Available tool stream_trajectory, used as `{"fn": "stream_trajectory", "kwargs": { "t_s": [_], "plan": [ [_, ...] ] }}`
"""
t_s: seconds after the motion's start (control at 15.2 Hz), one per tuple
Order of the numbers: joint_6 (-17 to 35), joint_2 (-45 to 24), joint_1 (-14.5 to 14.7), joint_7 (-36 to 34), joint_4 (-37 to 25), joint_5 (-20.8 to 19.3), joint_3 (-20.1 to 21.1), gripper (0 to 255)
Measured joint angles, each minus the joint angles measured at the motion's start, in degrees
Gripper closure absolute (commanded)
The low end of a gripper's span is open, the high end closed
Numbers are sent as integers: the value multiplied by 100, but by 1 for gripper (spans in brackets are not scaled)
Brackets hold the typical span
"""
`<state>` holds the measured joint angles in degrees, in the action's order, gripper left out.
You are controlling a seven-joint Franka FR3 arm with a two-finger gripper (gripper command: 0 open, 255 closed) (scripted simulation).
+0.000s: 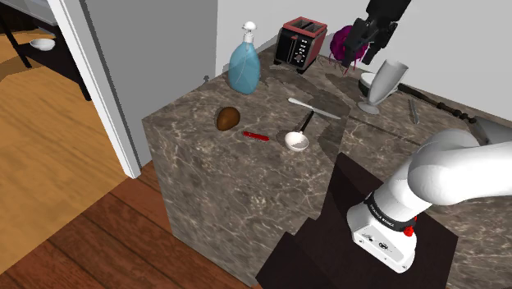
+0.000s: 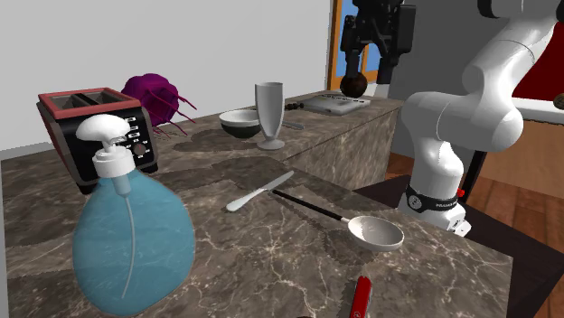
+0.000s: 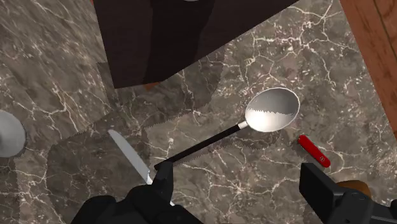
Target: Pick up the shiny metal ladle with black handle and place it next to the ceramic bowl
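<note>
The ladle lies flat on the dark marble counter, its shiny cup toward the counter's front edge and its thin black handle pointing back. My gripper hangs open high above the counter, over the back area, with nothing between its fingers. In the wrist view the ladle lies far below, between the fingers. The pale ceramic bowl sits near the back, beside a tall glass.
A butter knife lies just behind the ladle's handle. A small red pocketknife and a brown rounded object lie near the cup. A blue soap bottle, a toaster and a purple object stand at the back.
</note>
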<state>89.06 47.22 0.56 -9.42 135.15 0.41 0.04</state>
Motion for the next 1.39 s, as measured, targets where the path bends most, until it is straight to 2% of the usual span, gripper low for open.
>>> {"fn": "stream_trajectory", "kwargs": {
  "t_s": [0.13,0.26,0.66,0.99,1.25,1.39],
  "plan": [
    [110,21,-47,-130,114,26,38,0],
    [466,151,-203,-597,528,117,173,0],
    [1868,114,-734,-2367,1638,504,779,0],
    [3179,-240,-1208,-3835,2389,809,1335,0],
    [4242,-803,-1569,-5107,2736,1063,1923,0],
    [4579,-1000,-1652,-5334,2846,1104,2045,0]
  ]
}}
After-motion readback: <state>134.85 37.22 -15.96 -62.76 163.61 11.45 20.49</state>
